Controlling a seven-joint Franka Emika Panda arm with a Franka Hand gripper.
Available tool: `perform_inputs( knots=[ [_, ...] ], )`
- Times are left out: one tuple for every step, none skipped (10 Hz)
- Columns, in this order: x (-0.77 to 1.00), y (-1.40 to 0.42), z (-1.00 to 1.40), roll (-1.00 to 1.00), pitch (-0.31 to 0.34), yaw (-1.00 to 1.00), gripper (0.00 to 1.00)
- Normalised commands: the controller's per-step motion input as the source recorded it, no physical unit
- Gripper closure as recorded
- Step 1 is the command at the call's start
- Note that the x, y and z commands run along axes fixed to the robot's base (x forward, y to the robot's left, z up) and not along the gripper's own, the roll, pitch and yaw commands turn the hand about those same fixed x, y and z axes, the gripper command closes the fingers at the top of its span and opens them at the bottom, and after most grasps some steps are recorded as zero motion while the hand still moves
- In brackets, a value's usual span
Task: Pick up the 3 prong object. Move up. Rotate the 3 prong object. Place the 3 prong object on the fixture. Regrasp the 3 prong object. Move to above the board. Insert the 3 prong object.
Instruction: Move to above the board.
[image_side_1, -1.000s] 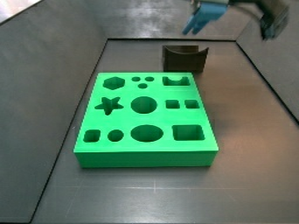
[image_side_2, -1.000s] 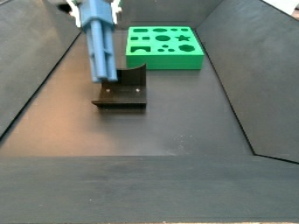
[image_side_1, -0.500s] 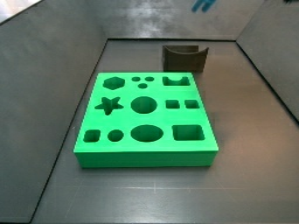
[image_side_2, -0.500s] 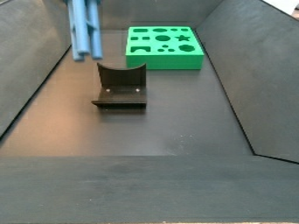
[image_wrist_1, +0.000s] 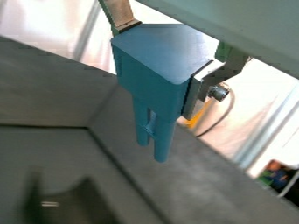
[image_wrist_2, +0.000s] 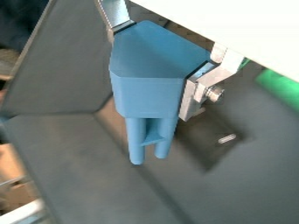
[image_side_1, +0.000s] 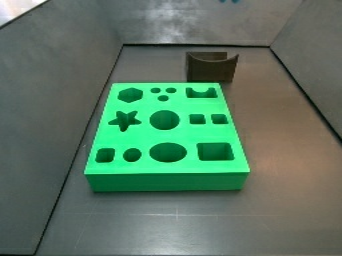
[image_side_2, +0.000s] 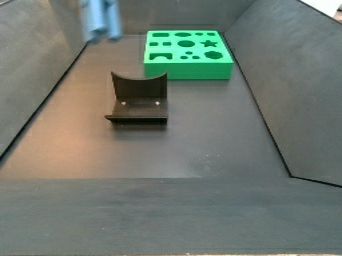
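My gripper (image_wrist_1: 163, 52) is shut on the blue-grey 3 prong object (image_wrist_1: 152, 92), silver fingers (image_wrist_1: 214, 77) clamping its wide body, prongs hanging down. Both wrist views show this; in the other, the gripper (image_wrist_2: 158, 57) holds the object (image_wrist_2: 145, 96) high over the floor. In a side view only the blurred lower end of the object (image_side_2: 100, 18) shows at the top edge, above and behind the fixture (image_side_2: 136, 98). The gripper itself is out of both side views. The fixture (image_side_1: 211, 66) stands empty behind the green board (image_side_1: 167, 180).
The board (image_side_2: 187, 72) lies at the far end of the dark walled bin, its cut-outs empty. Sloping dark walls (image_side_2: 40, 100) close in both sides. A dark shape (image_wrist_2: 216, 144), probably the fixture, lies below the held piece.
The gripper with the 3 prong object has risen, from just above the fixture to the top edge of the side views. The fixture and the board have not moved.
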Motion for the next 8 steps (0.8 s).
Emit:
perform_inputs(
  knots=[
    [-0.88,-1.0,0.26,-1.0,-0.132,-0.13,1.0],
    [-0.9,-1.0,0.26,-1.0,-0.145,-0.13,1.0],
    [-0.93,-1.0,0.26,-1.0,-0.163,-0.14,1.0],
    [-0.95,-1.0,0.27,-1.0,-0.165,-0.15,1.0],
    [-0.99,-1.0,0.27,-1.0,-0.173,-0.16,1.0],
    [-1.0,-0.98,0.26,-1.0,-0.172,-0.16,1.0],
    [-1.0,-0.94,0.26,-1.0,-0.175,-0.17,1.0],
    [-0.82,-0.72,0.2,-1.0,-0.189,-0.16,1.0]
  ],
)
